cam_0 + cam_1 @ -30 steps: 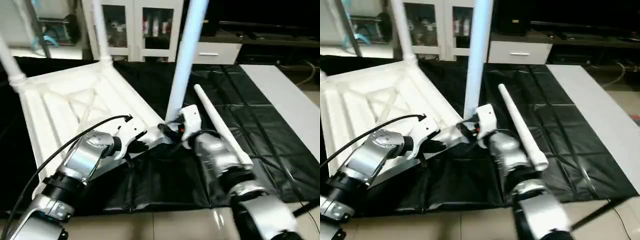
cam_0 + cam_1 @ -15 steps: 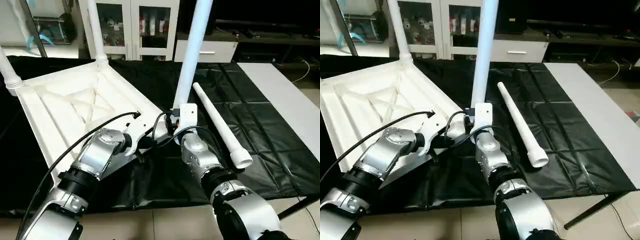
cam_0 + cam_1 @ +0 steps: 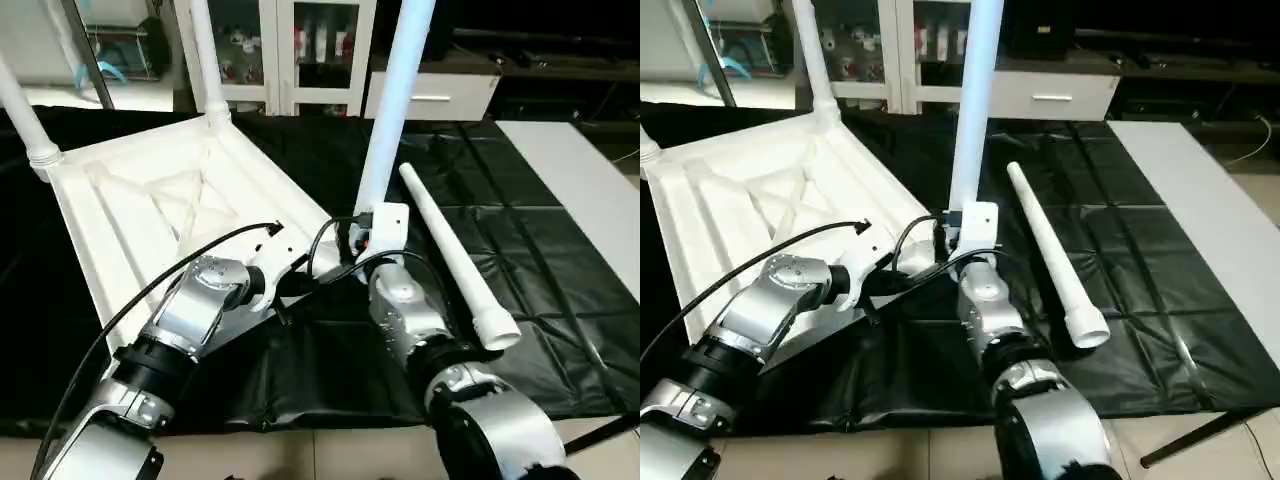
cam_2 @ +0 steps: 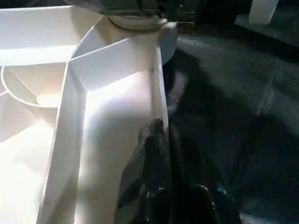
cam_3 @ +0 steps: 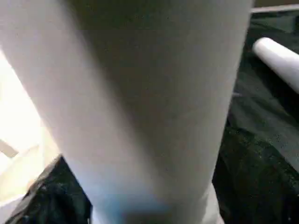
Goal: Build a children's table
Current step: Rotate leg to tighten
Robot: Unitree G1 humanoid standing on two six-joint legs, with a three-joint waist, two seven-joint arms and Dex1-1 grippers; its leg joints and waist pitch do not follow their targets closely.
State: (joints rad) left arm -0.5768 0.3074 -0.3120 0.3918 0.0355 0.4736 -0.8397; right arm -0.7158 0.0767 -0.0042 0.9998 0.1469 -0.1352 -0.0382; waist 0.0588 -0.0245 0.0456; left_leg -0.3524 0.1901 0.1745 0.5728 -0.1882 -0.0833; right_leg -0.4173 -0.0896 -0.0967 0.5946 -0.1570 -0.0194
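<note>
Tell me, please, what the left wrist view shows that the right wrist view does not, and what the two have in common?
Left wrist view: the left gripper, fingers shut, clamped on the thin rim wall of the upturned table top, with ribs and a round corner socket beyond.
Right wrist view: the upright leg very close, and the rounded tip of the loose leg lying on the cloth.
Shared: the black cloth and white table plastic.
</note>
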